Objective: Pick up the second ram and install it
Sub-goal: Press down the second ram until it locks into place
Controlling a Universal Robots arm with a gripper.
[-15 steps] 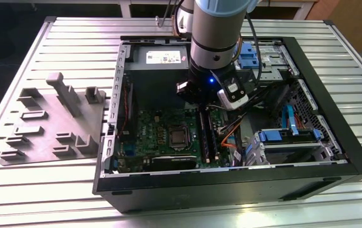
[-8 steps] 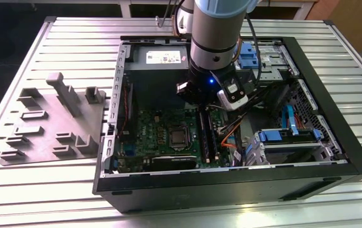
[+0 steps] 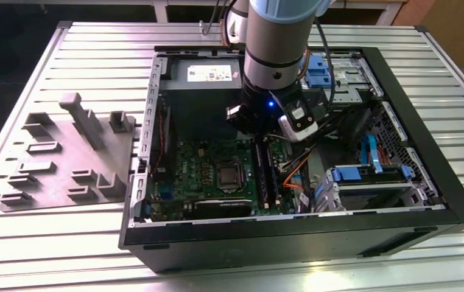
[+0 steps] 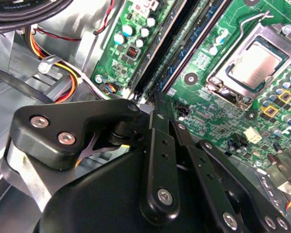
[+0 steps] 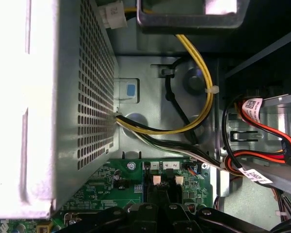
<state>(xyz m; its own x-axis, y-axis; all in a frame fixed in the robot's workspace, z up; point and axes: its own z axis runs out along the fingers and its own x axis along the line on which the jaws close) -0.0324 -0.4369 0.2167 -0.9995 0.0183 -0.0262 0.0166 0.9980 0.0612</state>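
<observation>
The second ram (image 3: 262,176) is a thin dark stick standing on edge in the black slots of the green motherboard (image 3: 207,164), beside the processor socket (image 3: 229,174). In the second wrist view the ram (image 4: 177,53) runs away from my fingertips. My gripper (image 3: 258,142) hangs from the arm inside the open computer case, at the far end of the slots. Its black fingers (image 4: 157,131) are drawn together to a narrow tip, so the gripper (image 4: 155,97) is shut and bears down on that end of the stick. In the first wrist view the gripper (image 5: 157,208) sits between the two white slot latches.
A perforated metal power supply box (image 5: 63,97) stands close beside the gripper. Yellow, black and orange cables (image 5: 194,121) loop past the slots. A drive cage with blue clips (image 3: 370,176) fills the exterior view's right of the case. A grey fixture tray (image 3: 61,158) lies outside the case.
</observation>
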